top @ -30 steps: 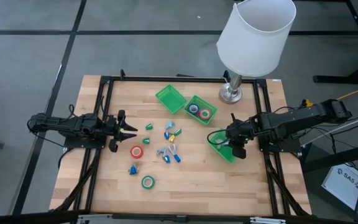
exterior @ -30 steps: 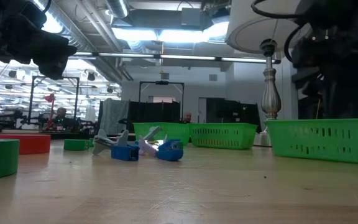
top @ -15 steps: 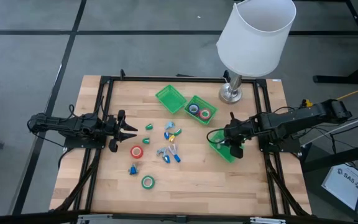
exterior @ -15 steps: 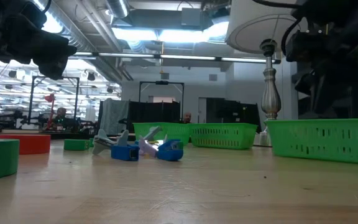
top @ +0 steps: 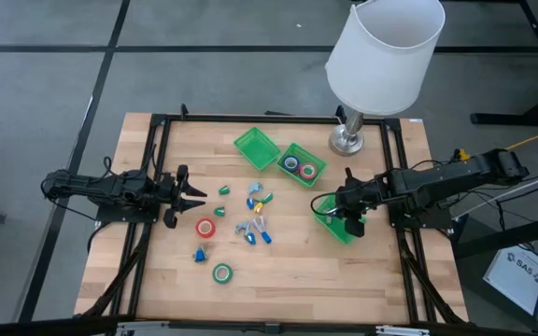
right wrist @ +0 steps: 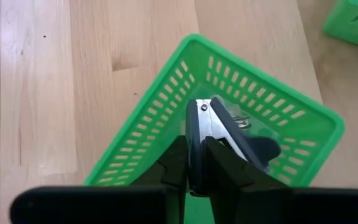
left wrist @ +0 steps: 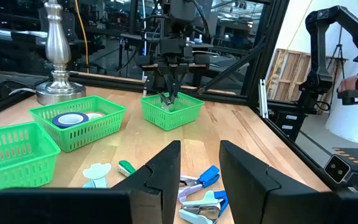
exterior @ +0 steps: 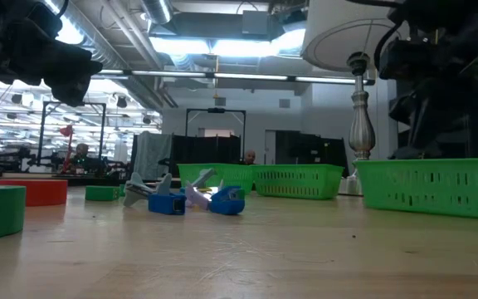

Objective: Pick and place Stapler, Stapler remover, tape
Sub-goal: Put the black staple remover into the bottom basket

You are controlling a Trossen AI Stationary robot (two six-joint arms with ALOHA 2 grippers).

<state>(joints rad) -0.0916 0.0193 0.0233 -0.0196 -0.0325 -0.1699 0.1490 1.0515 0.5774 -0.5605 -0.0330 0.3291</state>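
Over the last second the right hand [right wrist: 194,163], clamped on a grey-and-silver stapler [right wrist: 219,134], has edged further over the green mesh basket [right wrist: 148,140], so release looks near; the left hand [top: 191,196] waits half-open, empty.

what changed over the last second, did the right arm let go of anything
The right gripper shifted slightly toward the table's centre over the green basket, not letting go: its jaws stay shut on the stapler. The left gripper stayed put, as did the tape rolls.
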